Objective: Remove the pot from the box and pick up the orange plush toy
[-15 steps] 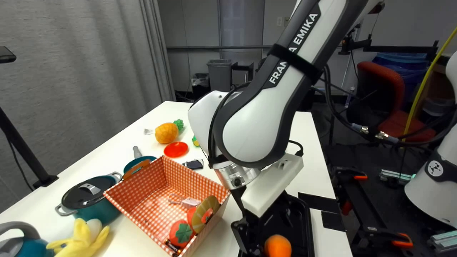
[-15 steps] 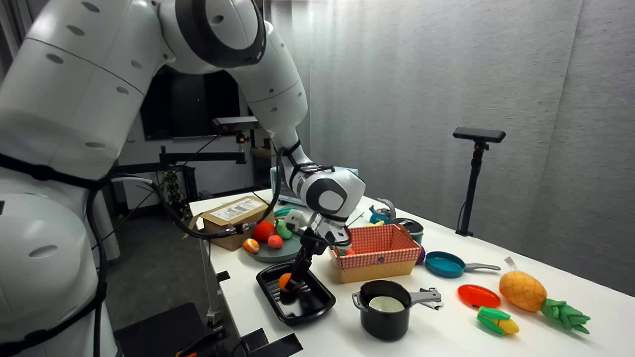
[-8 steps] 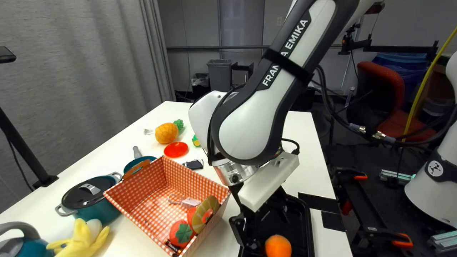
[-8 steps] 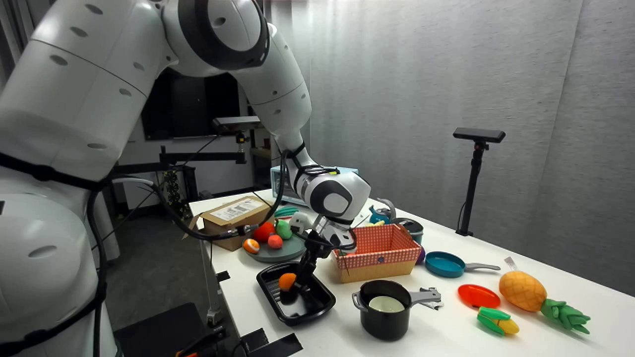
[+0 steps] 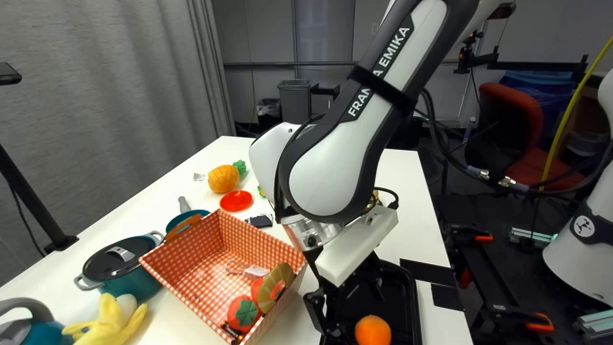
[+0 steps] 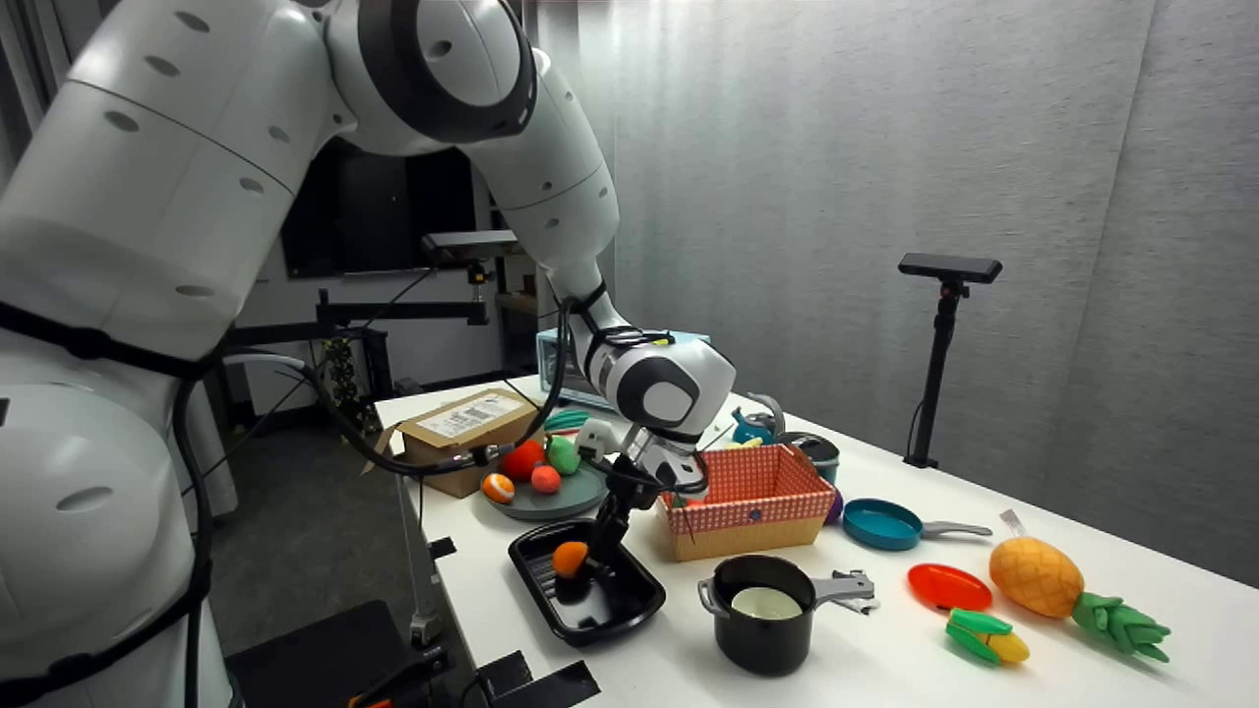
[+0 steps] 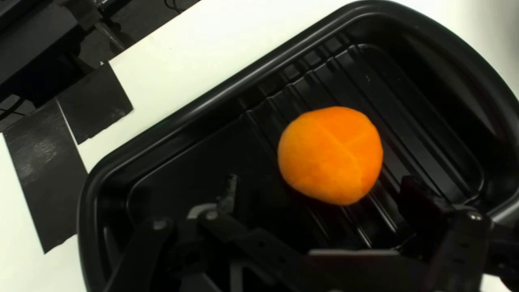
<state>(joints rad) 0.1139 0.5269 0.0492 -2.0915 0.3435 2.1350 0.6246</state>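
The orange plush toy (image 7: 333, 156) lies in the black tray, and it shows in both exterior views (image 5: 372, 330) (image 6: 569, 560). My gripper (image 7: 319, 187) is open in the wrist view, its fingers spread wide, with the toy beyond and between the fingertips. In an exterior view the gripper (image 6: 590, 562) is low in the tray beside the toy; whether they touch is hidden. The black pot (image 6: 762, 629) with a pale inside stands on the table, outside the red checked box (image 6: 752, 511). The box (image 5: 187, 258) holds several small toys. The pot is hidden behind the arm in an exterior view (image 5: 325, 172).
The black tray (image 7: 202, 107) has raised walls around the gripper. A plate (image 6: 531, 506) of plush fruit and a cardboard box (image 6: 467, 438) stand beyond it. A teal lidded pot (image 5: 119, 263), a blue pan (image 6: 882, 526), a red plate (image 6: 949, 587) and a pineapple toy (image 6: 1038, 578) are on the table.
The arm and gripper have shifted slightly toward the box, uncovering a little more of the toy. The toy, pot and box have not moved.
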